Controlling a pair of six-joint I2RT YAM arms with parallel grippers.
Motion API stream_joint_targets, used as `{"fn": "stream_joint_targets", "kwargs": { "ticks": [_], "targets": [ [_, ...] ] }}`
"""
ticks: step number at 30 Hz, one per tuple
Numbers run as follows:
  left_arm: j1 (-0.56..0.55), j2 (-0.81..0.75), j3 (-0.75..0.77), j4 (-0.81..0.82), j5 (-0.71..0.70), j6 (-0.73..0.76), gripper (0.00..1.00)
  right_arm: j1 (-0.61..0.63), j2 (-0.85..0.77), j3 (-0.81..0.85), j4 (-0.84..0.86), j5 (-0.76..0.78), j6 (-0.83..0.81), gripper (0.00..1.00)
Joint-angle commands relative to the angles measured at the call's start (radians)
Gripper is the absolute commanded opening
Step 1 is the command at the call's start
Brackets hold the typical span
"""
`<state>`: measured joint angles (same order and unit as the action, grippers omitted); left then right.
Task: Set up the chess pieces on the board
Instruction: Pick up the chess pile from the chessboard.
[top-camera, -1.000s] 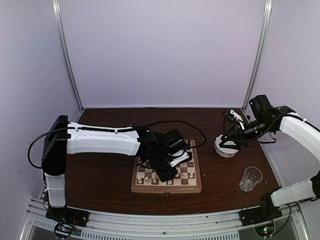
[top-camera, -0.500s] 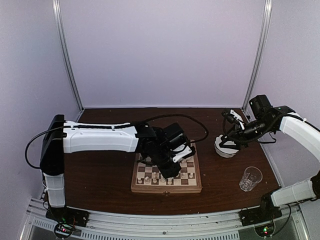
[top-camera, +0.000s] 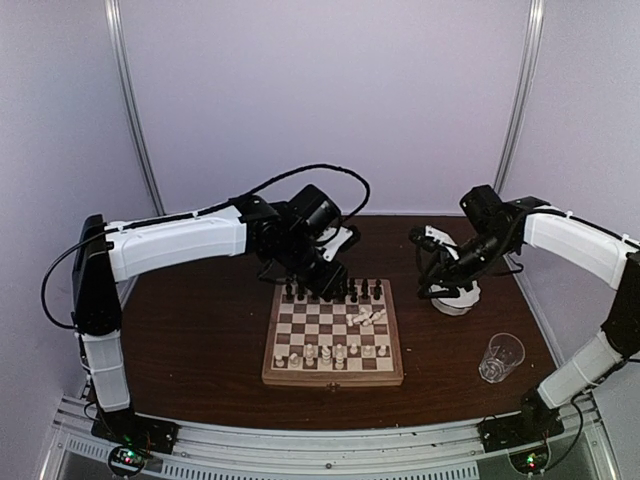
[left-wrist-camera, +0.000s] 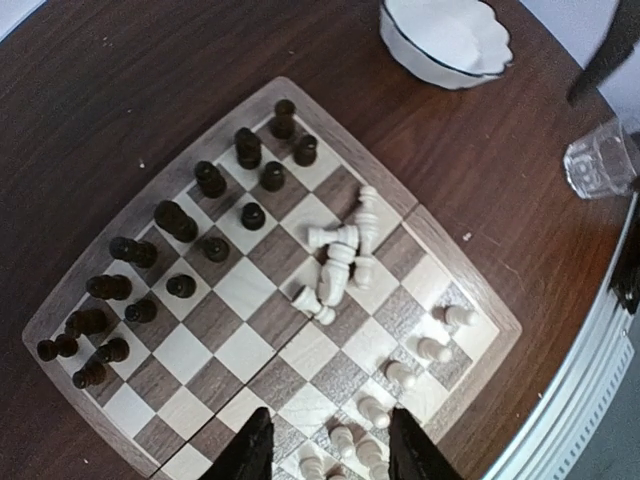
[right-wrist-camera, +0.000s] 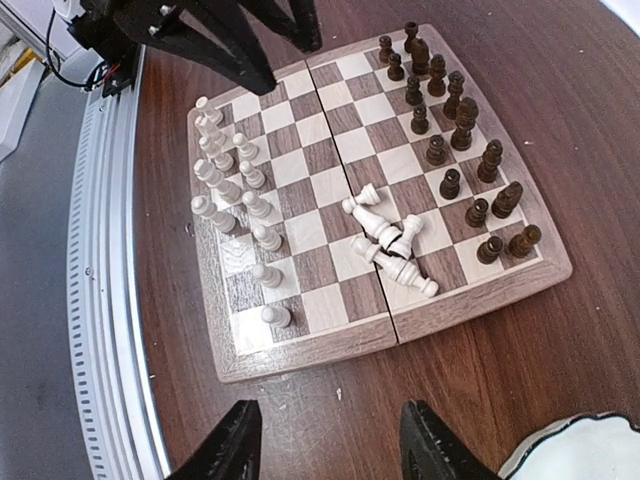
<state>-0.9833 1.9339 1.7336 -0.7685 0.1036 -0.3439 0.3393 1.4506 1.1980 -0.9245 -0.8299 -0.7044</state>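
The board (top-camera: 333, 378) lies at the table's middle; it also shows in the left wrist view (left-wrist-camera: 245, 350) and the right wrist view (right-wrist-camera: 310, 355). Dark pieces (top-camera: 330, 292) (left-wrist-camera: 175, 220) (right-wrist-camera: 450, 130) stand along its far two rows. White pieces (top-camera: 325, 352) (left-wrist-camera: 420, 350) (right-wrist-camera: 230, 190) stand along its near side. Several white pieces (top-camera: 368, 318) (left-wrist-camera: 340, 255) (right-wrist-camera: 390, 245) lie toppled in a heap right of centre. My left gripper (top-camera: 322, 272) (left-wrist-camera: 328, 455) hangs open and empty above the board's far edge. My right gripper (top-camera: 430, 268) (right-wrist-camera: 330, 450) is open and empty, above the table right of the board.
A white scalloped bowl (top-camera: 455, 298) (left-wrist-camera: 445, 40) (right-wrist-camera: 580, 440) stands right of the board, under my right arm. A clear glass (top-camera: 500, 357) (left-wrist-camera: 600, 160) stands at the near right. The table's metal front rail (right-wrist-camera: 100, 300) runs along the near edge.
My left gripper has risen and drawn back from low over the board's near rows to its far edge, uncovering the board. My right gripper has shifted slightly left toward the board.
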Motion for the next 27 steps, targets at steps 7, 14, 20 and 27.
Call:
{"fn": "stream_joint_targets", "kwargs": {
  "ticks": [7,14,20,27],
  "targets": [
    [0.003,0.133,0.023,0.125,-0.004,-0.173,0.4,0.067,0.171,0.081,0.075,0.066,-0.053,0.49],
    [0.033,0.023,-0.134,0.203,-0.031,-0.266,0.4,0.159,0.31,0.163,0.078,0.205,-0.132,0.48],
    [0.062,-0.093,-0.272,0.248,-0.047,-0.3,0.42,0.198,0.422,0.263,0.062,0.268,-0.15,0.47],
    [0.082,-0.167,-0.339,0.262,-0.053,-0.309,0.43,0.244,0.52,0.342,0.013,0.323,-0.193,0.47]
  ]
}}
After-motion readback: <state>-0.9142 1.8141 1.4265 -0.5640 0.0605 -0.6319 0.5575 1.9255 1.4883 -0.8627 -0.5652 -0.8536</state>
